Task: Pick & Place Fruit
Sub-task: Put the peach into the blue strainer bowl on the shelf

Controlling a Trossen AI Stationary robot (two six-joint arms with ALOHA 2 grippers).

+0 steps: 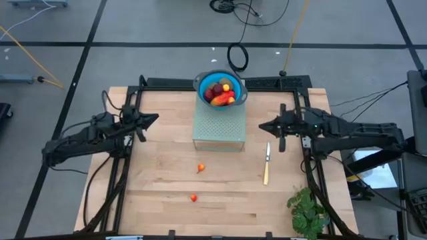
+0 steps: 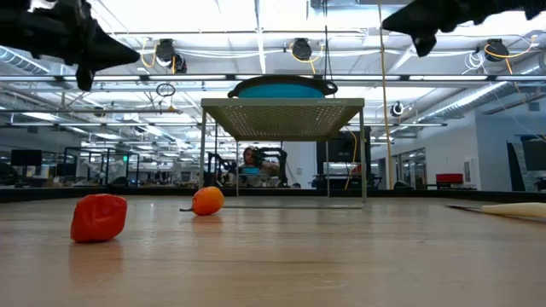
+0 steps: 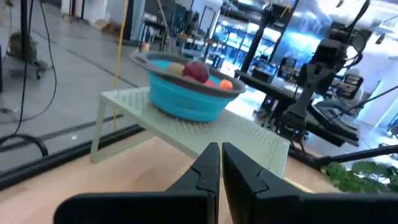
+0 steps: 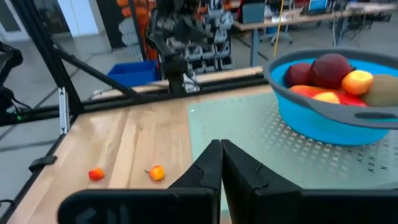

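Fingers pinched shut on our left gripper [image 1: 152,120] and right gripper [image 1: 265,126]; the two loose fruits [image 1: 201,168] [image 1: 193,197] lie between them toward the near edge, slightly nearer the left.

Blue bowl [image 1: 203,82] of dark-red, orange and brown fruit [image 1: 220,93] on pale-green perforated shelf [image 1: 218,125]; light wood table [image 1: 160,167]; green leaves [image 1: 308,211].

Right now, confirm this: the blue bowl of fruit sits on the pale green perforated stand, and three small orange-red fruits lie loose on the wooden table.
Wrong count: only two small orange-red fruits lie loose on the wooden table, as the high view shows. The blue bowl does sit on the pale green perforated stand.
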